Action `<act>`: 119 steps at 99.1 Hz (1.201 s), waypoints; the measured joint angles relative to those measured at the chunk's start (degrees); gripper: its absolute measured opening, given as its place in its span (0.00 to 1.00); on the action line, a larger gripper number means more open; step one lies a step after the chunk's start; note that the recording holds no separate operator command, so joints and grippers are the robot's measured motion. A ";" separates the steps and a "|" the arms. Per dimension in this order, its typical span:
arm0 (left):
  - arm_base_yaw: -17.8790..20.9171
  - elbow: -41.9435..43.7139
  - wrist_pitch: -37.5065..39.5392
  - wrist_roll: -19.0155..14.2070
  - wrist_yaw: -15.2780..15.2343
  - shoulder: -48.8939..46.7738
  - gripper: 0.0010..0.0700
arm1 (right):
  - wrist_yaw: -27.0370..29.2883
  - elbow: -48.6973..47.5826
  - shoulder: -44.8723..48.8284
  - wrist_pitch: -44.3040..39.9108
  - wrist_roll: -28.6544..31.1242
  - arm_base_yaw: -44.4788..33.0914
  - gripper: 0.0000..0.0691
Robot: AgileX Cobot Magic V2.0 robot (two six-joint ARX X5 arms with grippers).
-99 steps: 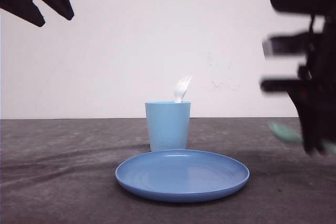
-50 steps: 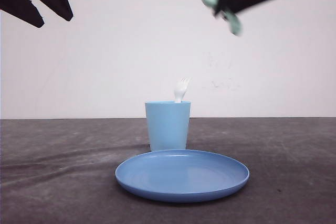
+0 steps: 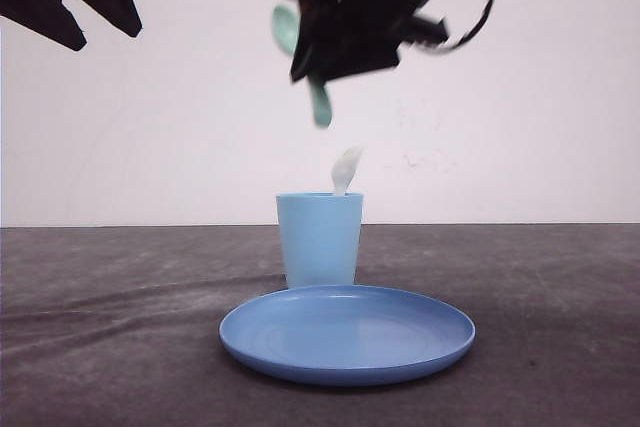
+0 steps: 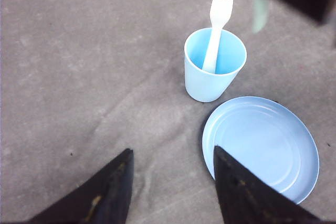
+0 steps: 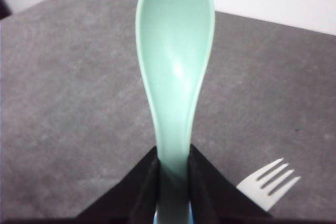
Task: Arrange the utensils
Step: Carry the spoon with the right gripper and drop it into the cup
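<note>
I have the mint-green spoon [image 5: 176, 72] pinched in the right gripper [image 5: 173, 174], jaws closed tight on its neck so the bowl sticks out beyond the fingertips and the handle end hangs below them. In the front view the right gripper [image 3: 345, 42] is high above the table with the spoon [image 3: 318, 102] angled downward, its lower tip just above and slightly to one side of the light blue cup [image 3: 320, 240]. The white fork [image 4: 218, 19] is already standing in the cup [image 4: 214, 66], tines up, leaning against the far rim; its tines [image 5: 269, 182] sit just beneath my right fingertips. So I judge one utensil is sorted and I am in the delivery step for the second.

Next I need to bring the handle tip over the cup's mouth, clear of the fork, lower until it is inside the rim, then release. The risk is nudging the fork or tipping the cup.

My left gripper [image 4: 170, 182] is spread wide and holds nothing, parked well back from the cup, with the round blue plate [image 4: 261, 145] just ahead of it.
</note>
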 joint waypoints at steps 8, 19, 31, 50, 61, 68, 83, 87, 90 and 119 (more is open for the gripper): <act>0.00 0.00 0.00 0.00 0.00 0.00 0.39 | 0.02 0.00 2.49 1.36 -0.28 0.11 0.11; 0.00 0.00 0.00 0.00 -0.02 0.00 0.39 | 0.74 0.00 4.98 1.97 -0.33 0.11 0.11; 0.00 0.00 0.00 0.00 -0.02 0.00 0.39 | 1.73 0.00 6.54 2.01 -0.33 0.11 0.11; 0.00 0.00 -0.07 0.00 -0.02 0.00 0.39 | 3.48 0.00 7.43 0.09 -0.33 0.11 0.11; 0.00 0.00 -0.07 0.00 -0.02 0.00 0.39 | 5.68 0.00 7.48 -1.60 -0.33 0.11 0.11; 0.00 0.00 -0.07 0.00 -0.02 0.00 0.39 | 6.03 0.00 7.48 -2.05 -0.33 -0.02 0.11; 0.00 0.00 -0.07 -0.02 -0.02 0.00 0.39 | 6.03 0.00 7.48 -2.36 -0.33 -0.55 0.11; 0.00 0.00 -0.07 -0.02 -0.02 0.00 0.39 | 6.01 0.00 7.50 -2.32 -0.33 -0.61 0.11; 0.00 0.00 -0.07 -0.02 -0.02 0.00 0.39 | 6.01 0.00 7.61 -2.14 -0.33 -0.61 0.11; 0.00 0.00 -0.07 -0.04 -0.02 0.00 0.39 | 5.84 0.00 9.51 -1.88 0.11 -0.59 0.19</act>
